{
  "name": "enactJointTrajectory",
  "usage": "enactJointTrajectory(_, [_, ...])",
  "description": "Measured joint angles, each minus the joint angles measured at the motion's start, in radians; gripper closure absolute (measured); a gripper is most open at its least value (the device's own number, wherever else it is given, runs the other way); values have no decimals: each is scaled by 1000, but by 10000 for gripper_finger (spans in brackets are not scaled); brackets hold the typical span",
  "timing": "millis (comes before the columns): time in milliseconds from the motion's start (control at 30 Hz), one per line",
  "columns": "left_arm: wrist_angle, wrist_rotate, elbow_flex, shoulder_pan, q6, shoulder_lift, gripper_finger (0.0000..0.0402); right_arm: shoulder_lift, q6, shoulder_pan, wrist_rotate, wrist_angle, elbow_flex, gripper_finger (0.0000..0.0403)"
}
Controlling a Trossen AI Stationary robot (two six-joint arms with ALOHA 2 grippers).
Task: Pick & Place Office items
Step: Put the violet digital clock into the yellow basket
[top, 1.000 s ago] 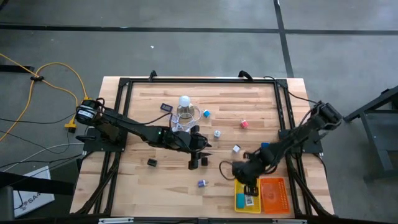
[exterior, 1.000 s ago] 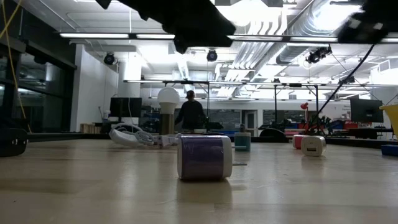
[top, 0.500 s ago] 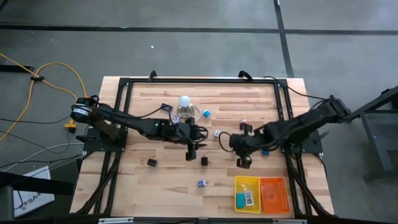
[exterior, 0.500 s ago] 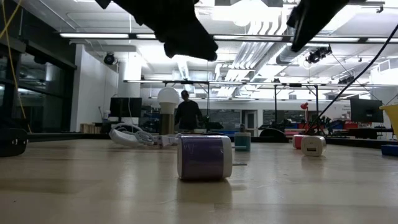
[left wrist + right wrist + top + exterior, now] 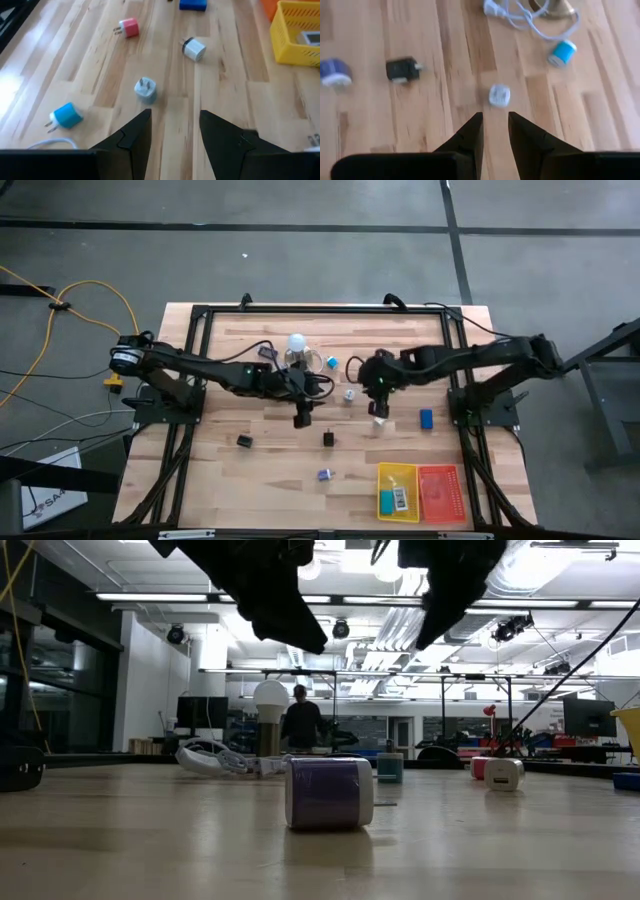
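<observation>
**Both grippers empty above the middle of the counter**

The left gripper [image 5: 303,418] hung over the wooden slatted counter [image 5: 230,470] with its fingers [image 5: 132,137] parted and nothing between them; ahead of it, in its wrist view, lay a small grey-blue plug adapter [image 5: 145,90], a round bright-blue plug adapter [image 5: 67,115], a pink cube-shaped plug adapter [image 5: 129,27], a white cube adapter with a dark band [image 5: 193,49] and a flat blue block [image 5: 192,4]; the yellow mesh tray [image 5: 294,37] stood further off, beyond that white cube.

The right gripper [image 5: 380,412] hung close by, its fingers [image 5: 470,135] drawn near together with only a slim gap and holding nothing; just ahead of its tips lay a small white-and-grey adapter [image 5: 499,95]; beyond that sat a black plug adapter [image 5: 400,69], a blue-white cylinder piece [image 5: 335,71], the same bright-blue round adapter [image 5: 563,52], and a looped white cord [image 5: 520,15].

From above, the orange mesh tray [image 5: 439,492] sat touching the yellow one, well apart from both grippers; another small black adapter [image 5: 244,441] lay to the left of the left gripper.
</observation>
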Motion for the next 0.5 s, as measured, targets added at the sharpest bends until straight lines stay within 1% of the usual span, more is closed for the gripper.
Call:
enactJointTrajectory(67, [-9,-1,-7,5,1,-19,243,0,-33,-52,-60,62,-34,325])
enactJointTrajectory(133, [-14,-6,-22,10,2,-41,243,0,-72,-101,-99,95,-66,325])
enactJointTrajectory(333, [-14,-7,-98,39,-23,-129,243,0,-158,-231,-167,205,-163,325])
enactJointTrajectory(500, [-6,-6,-147,50,-72,-168,243,0,-192,-310,-238,226,-175,325])
